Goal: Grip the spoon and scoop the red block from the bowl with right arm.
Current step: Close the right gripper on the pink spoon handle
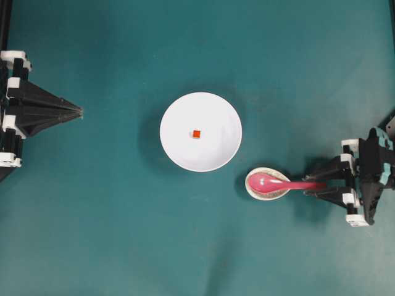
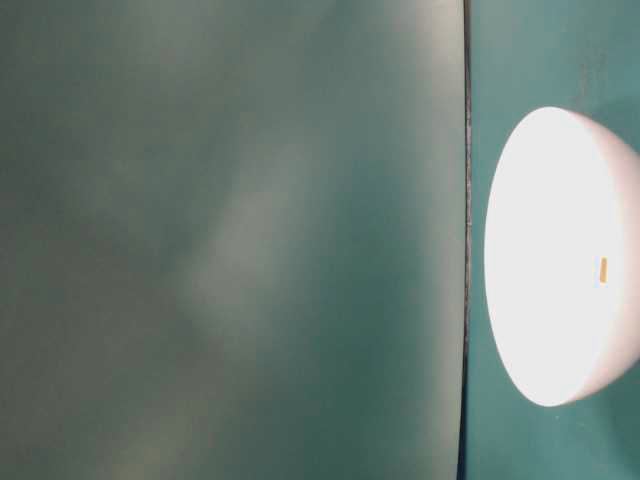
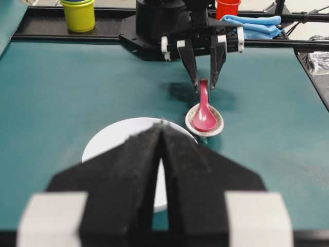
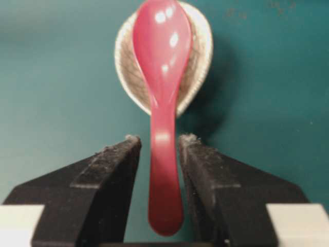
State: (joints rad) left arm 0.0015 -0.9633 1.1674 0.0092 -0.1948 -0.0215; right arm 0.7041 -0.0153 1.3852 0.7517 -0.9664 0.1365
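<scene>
On the teal counter (image 1: 123,234) sit one white bowl (image 1: 200,105), one small speckled dish (image 1: 266,193), one pink spoon (image 1: 271,183) with its scoop in that dish, and one red block (image 1: 196,134) at the bowl's middle. The right claw (image 4: 160,141) stands wide, its fingers either side of the spoon's handle without gripping; the left claw (image 3: 161,126) is closed and empty, blocking part of the bowl. The table-level view is mostly blurred teal.

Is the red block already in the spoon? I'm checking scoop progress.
No, the red block lies in the white bowl, while the spoon rests on the small speckled dish.
</scene>
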